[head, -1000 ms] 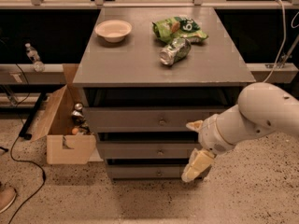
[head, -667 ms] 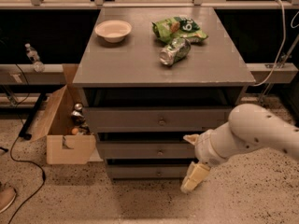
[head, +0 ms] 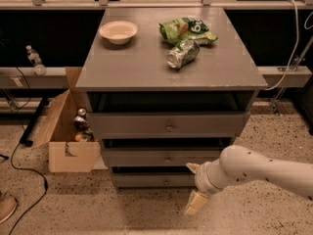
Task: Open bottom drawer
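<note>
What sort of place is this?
Probably a robot test lab: a grey drawer cabinet on speckled floor, loose cables, a cardboard box, and the gripper low by the bottom drawer.

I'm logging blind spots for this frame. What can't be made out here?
Camera view only:
- Bottom drawer: right end hidden behind the tool, which hangs open before it, right of its knob; inside unseen.
- Arm: cut off by the right edge.
- Cardboard box contents: too small to identify.
- Top drawer: interior lost in shadow.
</note>
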You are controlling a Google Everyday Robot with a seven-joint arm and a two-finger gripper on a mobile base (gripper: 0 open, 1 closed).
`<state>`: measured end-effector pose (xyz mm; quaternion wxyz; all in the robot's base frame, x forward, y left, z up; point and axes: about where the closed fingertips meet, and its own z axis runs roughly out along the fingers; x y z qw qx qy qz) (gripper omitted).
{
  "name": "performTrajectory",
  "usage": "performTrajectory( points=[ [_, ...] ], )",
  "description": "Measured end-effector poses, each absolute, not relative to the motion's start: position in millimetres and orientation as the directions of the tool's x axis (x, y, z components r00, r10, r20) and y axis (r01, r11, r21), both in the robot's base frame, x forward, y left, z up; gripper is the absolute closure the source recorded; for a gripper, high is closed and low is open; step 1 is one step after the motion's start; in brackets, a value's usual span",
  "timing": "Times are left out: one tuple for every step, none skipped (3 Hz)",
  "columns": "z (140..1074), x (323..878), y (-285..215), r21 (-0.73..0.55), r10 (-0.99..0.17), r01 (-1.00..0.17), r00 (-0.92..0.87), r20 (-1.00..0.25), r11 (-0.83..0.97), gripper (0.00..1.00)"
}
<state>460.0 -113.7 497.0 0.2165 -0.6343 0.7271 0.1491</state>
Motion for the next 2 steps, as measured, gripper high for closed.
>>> performTrajectory(
  points=[
    [496.9, 460.0, -113.6, -0.058, -0.858, -0.987, -0.102, -0.504, 0.151, 0.0],
    [472.4, 468.5, -118.0, -0.037, -0.847, -0.991, -0.093, -0.523, 0.132, 0.0]
  ],
)
